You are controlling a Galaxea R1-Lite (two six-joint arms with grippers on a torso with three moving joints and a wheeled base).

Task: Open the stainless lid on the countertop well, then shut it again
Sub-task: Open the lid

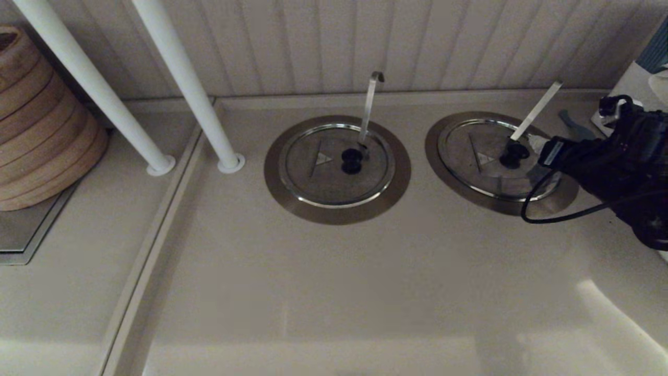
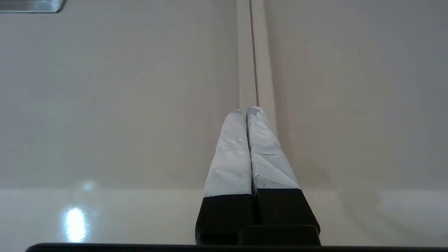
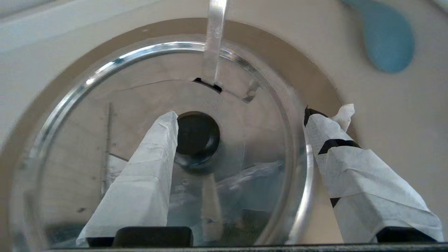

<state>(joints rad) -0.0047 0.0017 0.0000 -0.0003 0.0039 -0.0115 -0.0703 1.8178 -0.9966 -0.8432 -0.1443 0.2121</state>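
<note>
The stainless lid lies flat and closed on the countertop well, whose brownish flange rings it at the right of the counter. Its black knob sits at the centre, and a straight ladle handle sticks up through a notch. My right gripper is open low over the lid. In the right wrist view one finger rests beside the knob, while the other finger is out past the bright rim; the lid shows a bluish patch. My left gripper is shut and empty over a counter seam.
A like lid with a curled-hook ladle handle sits in the middle well. Two white poles stand at the back left beside stacked bamboo steamers. A blue utensil lies behind the right well.
</note>
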